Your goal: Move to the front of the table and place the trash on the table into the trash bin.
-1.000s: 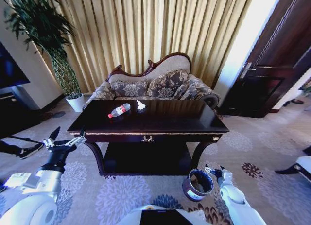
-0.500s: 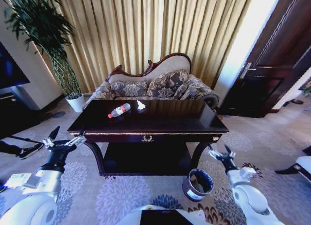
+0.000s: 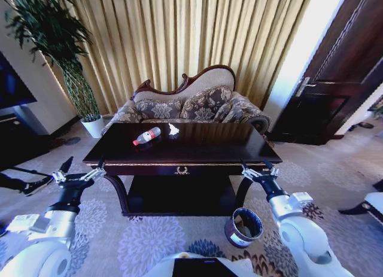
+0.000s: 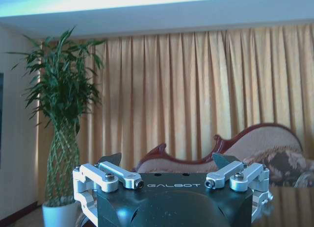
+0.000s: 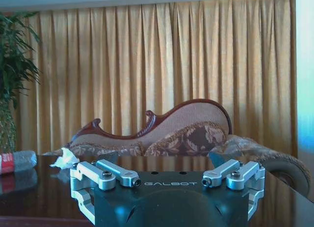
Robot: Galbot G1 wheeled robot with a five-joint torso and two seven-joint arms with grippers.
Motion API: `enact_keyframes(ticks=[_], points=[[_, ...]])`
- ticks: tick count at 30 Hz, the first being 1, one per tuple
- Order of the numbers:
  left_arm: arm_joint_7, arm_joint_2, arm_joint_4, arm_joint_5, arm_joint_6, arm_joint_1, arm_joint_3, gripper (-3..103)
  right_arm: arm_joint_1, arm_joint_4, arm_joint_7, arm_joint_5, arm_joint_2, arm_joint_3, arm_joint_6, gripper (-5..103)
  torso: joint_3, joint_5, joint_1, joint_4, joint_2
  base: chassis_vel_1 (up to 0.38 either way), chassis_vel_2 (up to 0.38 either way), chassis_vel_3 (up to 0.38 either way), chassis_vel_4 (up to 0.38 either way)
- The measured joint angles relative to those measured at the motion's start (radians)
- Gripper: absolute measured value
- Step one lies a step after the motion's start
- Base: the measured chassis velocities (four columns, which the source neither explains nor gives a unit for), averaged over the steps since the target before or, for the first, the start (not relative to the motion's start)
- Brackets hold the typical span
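Observation:
The dark glossy table [image 3: 209,146] stands straight ahead. On its far left part lie a clear bottle [image 3: 146,136] with a red cap and a crumpled white tissue [image 3: 173,130]. The small dark trash bin [image 3: 243,227] sits on the carpet by the table's front right leg. My right gripper [image 3: 258,167] is open at the table's front right edge, above the bin. Its wrist view looks across the table top [image 5: 274,197] to the bottle [image 5: 14,161] and the tissue [image 5: 64,158], past its open gripper [image 5: 164,158]. My left gripper [image 3: 81,168] hangs open off the table's front left corner, and its own view shows it open [image 4: 168,161].
A patterned sofa [image 3: 191,103] stands right behind the table, before gold curtains. A tall plant in a white pot [image 3: 93,126] is at the back left, with a dark cabinet [image 3: 18,136] on the left and a dark door [image 3: 335,91] on the right. Patterned carpet surrounds the table.
My right gripper has risen from beside the trash bin up to the table's front right edge and shifted slightly left. The left arm and the camera have stayed still.

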Motion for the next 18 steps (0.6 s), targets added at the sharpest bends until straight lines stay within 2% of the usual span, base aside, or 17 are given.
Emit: enact_keyframes(ticks=[9, 18], points=[[-0.031, 0.005, 0.0, 0.011, 0.09, -0.003, -0.005, 100, -0.002, 0.034, 0.001, 0.005, -0.009, 0.011, -0.021, 100, 0.0, 0.0, 0.0, -0.0001, 0.0, -0.006, 0.005, 0.005, -0.007], [-0.032, 0.012, 0.0, 0.012, 0.091, -0.008, -0.006, 100, 0.0, 0.028, 0.001, 0.007, -0.008, 0.012, -0.022, 100, 0.0, 0.0, 0.0, -0.0001, 0.0, -0.067, 0.064, 0.067, -0.07]])
